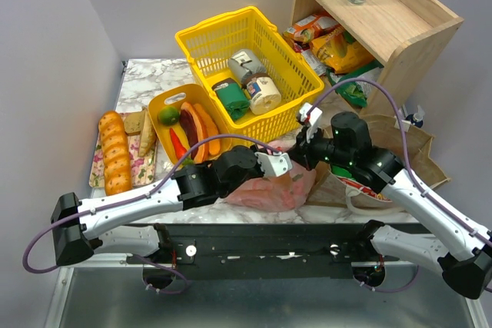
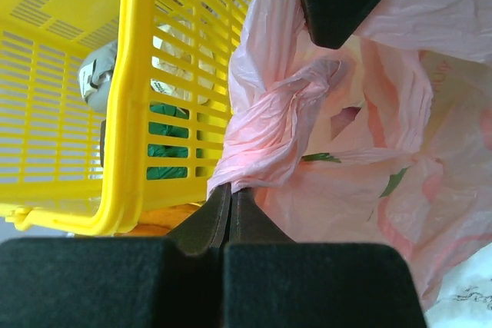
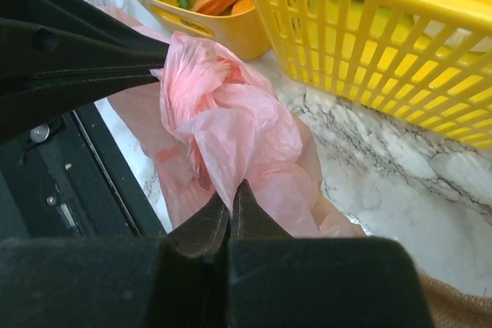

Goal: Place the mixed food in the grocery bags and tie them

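The pink plastic bag [image 1: 269,192] lies at the table's near edge, between the two arms. My left gripper [image 2: 231,190] is shut on a twisted strand of its film [image 2: 265,124]. My right gripper [image 3: 233,190] is shut on another fold of the pink bag [image 3: 238,120], close to the left fingers [image 3: 84,59]. In the top view both grippers [image 1: 290,165] [image 1: 302,156] meet above the bag. Toy vegetables [image 1: 192,127] lie in a yellow tub. The brown paper bag [image 1: 419,151] lies at the right under my right arm, with a red-printed packet [image 1: 361,189] at its mouth.
A yellow mesh basket [image 1: 201,44] holding packages stands just behind the bag. The yellow tub [image 1: 160,101] and a braided bread loaf [image 1: 115,151] sit at the left. A wooden shelf [image 1: 392,24] with packets and bottles stands at the back right.
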{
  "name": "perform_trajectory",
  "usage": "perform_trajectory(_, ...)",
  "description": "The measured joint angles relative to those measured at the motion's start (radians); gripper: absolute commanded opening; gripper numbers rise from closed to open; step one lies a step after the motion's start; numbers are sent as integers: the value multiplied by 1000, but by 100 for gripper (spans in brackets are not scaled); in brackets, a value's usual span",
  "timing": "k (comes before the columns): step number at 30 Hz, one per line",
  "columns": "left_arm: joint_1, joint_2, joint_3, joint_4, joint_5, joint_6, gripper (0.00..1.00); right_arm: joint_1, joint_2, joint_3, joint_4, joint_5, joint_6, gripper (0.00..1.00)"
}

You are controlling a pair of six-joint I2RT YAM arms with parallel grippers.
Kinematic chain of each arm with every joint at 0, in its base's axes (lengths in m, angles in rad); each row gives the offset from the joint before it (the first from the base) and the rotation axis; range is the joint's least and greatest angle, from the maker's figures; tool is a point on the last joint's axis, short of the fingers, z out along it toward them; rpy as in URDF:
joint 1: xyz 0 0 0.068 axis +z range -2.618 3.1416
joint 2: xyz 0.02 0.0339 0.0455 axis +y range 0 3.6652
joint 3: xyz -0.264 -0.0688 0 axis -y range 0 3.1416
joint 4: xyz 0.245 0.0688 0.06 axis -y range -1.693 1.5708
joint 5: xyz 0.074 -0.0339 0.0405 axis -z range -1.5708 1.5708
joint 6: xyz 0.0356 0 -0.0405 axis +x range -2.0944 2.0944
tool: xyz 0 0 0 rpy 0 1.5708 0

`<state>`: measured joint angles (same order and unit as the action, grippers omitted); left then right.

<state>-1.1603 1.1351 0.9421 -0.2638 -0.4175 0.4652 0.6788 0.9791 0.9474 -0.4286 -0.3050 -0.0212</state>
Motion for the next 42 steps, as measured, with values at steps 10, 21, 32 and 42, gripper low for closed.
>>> perform_trajectory(10,4,-82,-53,-77,19,-8,0,-64,-42,-1,32,-140,-27,80)
perform_trajectory(21,4,-149,-70,-76,95,-35,0,-176,248,208,116,-531,-47,87)
perform_trajectory(32,1,-127,-73,-75,97,-44,0,-174,470,341,-46,-732,-141,90)
perform_trajectory(42,-1,-119,-75,-76,96,-43,0,-126,552,372,-253,-743,-252,91)
